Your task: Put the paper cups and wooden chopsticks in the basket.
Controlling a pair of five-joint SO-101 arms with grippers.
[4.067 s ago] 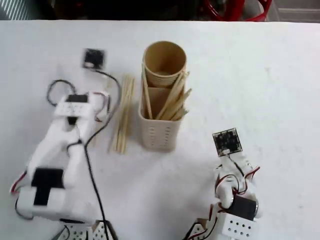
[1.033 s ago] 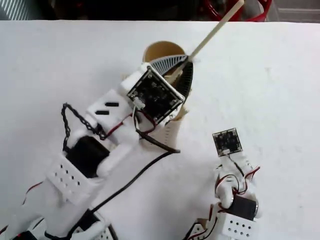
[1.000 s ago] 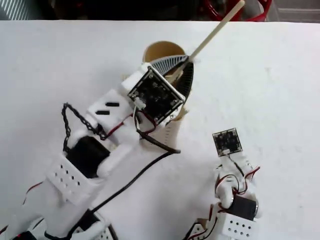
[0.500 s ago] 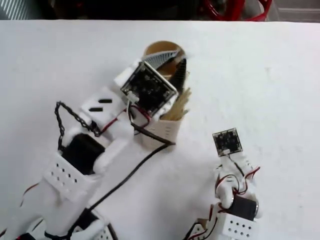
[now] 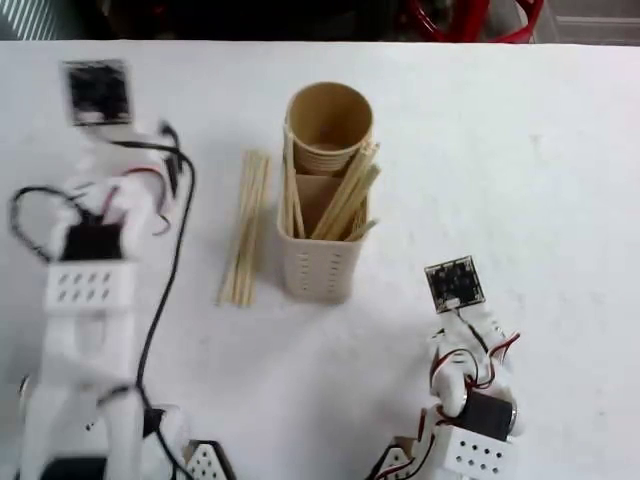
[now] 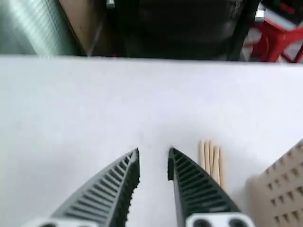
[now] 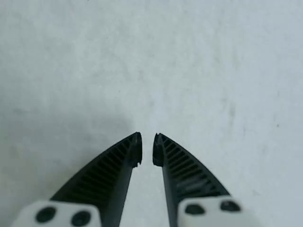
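Holding the left gripper (image 6: 153, 152) empty with jaws a little apart above the white table (image 5: 540, 150), near a loose bundle of wooden chopsticks (image 5: 245, 228) lying flat just beside the basket (image 5: 320, 268). Poising the right gripper (image 7: 147, 144) over bare tabletop, jaws all but closed on nothing, well apart from the basket carrying stacked paper cups (image 5: 328, 120) in its far compartment and more chopsticks (image 5: 345, 195) leaning in the near one. Backing onto a dark room beyond the far edge, a red metal frame (image 5: 470, 15) and ribbed grey duct (image 6: 33, 28) showing.
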